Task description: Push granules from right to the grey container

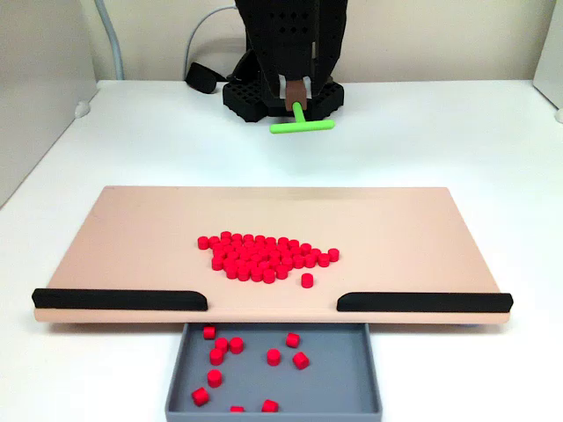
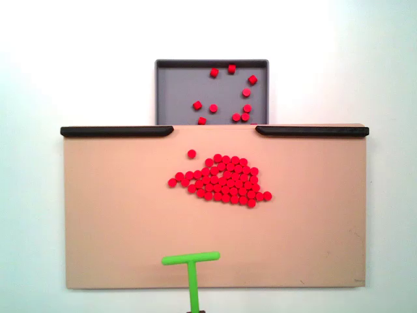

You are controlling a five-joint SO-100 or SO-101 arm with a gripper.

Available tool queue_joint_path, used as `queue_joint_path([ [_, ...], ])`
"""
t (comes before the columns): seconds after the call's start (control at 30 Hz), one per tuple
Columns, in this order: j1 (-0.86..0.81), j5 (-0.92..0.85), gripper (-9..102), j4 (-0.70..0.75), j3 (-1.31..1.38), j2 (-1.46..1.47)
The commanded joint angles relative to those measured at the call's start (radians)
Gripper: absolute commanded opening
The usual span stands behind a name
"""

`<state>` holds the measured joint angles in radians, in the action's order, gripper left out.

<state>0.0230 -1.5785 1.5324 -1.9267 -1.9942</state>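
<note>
We see the granules lying in one flat heap near the middle of the board. The heap's long axis runs across the board, parallel to the two black strips. One granule sits just apart from the heap, on the side toward the tray. The grey tray lies against the board's edge at the gap between the strips, its long side along that edge, with about ten granules scattered inside.

The gripper holds the green stick by its stem, fingers closed on it. The stem points toward the heap, and the crossbar lies parallel to the strips, over the board's far edge, well apart from the granules.
</note>
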Motion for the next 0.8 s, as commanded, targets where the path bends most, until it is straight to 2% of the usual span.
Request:
queue_joint_path([
  [0.0, 0.003, -0.008, 0, -0.003, 0.015, -0.012],
  [0.77, -0.002, -0.029, 0, -0.003, 0.014, -0.003],
])
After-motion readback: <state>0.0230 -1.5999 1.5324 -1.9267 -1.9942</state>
